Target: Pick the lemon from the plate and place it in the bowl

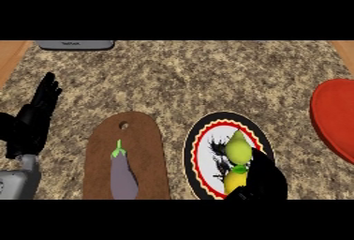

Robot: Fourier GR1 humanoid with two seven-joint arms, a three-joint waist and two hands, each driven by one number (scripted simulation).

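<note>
The right hand [261, 180] curls round the lemon [236, 179] at the plate's [195, 145] near edge, ready to lift it toward the red bowl [335, 117] at far right. The left hand [38, 110] rests with relaxed fingers at the counter's [194, 75] left.

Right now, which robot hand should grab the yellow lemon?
The right hand. It is already over the patterned round plate, curling beside the yellow lemon. The left hand rests open at the far left edge, beyond the brown cutting board.
</note>
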